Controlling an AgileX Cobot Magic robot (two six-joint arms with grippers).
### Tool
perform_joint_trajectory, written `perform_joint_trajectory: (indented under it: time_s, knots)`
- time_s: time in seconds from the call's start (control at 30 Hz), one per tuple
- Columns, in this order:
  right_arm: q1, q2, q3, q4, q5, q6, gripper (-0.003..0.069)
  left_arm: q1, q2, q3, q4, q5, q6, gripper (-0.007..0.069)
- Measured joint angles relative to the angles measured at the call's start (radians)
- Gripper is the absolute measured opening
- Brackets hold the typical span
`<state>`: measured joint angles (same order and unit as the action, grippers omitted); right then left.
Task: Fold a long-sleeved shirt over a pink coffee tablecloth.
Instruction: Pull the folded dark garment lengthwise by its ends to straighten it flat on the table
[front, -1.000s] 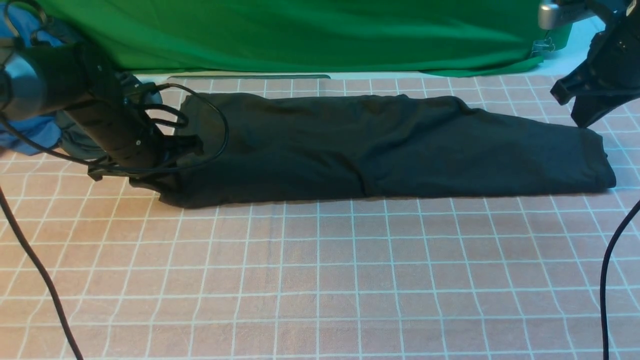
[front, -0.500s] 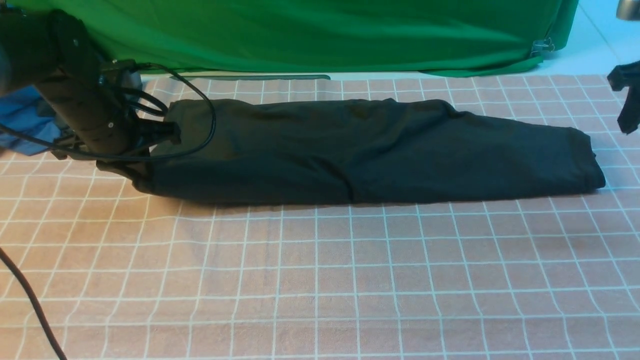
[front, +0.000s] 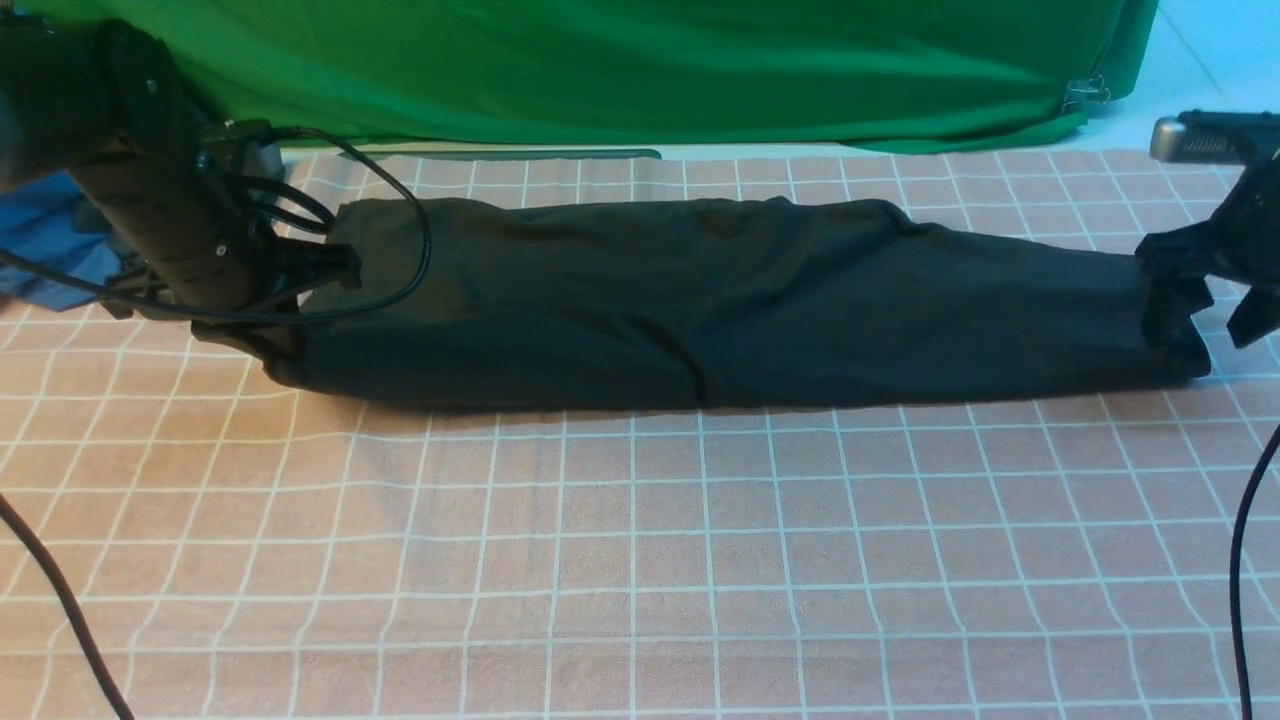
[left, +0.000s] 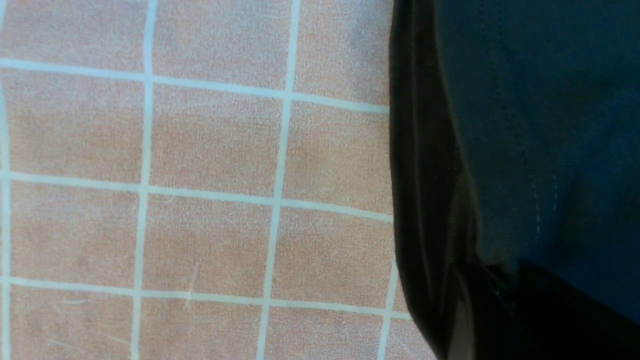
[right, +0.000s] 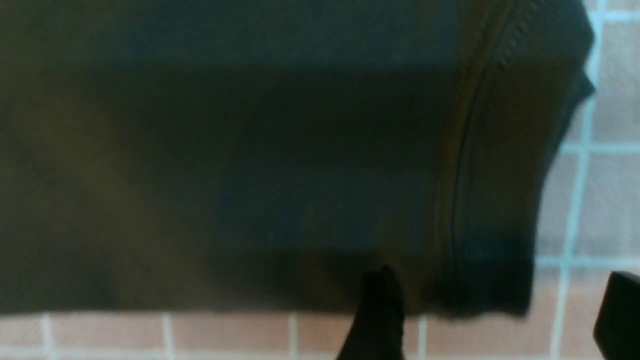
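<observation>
Pink tablecloth (front: 640, 560), shirt (front: 700, 300) between both jaws

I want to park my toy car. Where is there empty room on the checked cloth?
Bare: the near stretch of pink white-gridded tablecloth, in front of the black folded shirt. Crowded: the shirt's ends, where the black left arm and right arm reach in.
</observation>
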<state>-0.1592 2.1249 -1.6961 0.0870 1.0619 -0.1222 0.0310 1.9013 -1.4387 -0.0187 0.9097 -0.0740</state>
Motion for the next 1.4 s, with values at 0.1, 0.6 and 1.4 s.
perform_joint_trajectory:
  time_s: [0.1,0.6,1.4]
  knots:
    - [0.0,0.034,0.0,0.0,-0.014,0.007,0.0575,0.0,0.0,0.0,0.0,0.001,0.003,0.0064]
    - [0.0,0.042,0.0,-0.008,0.079,-0.043,0.0079,-0.001,-0.032,0.0,0.003,0.04,-0.001,0.0064]
    - [-0.025,-0.587,0.788,-0.132,0.037,0.074,0.008,0.041,-0.524,0.572,0.03,0.112,-0.103,0.0064]
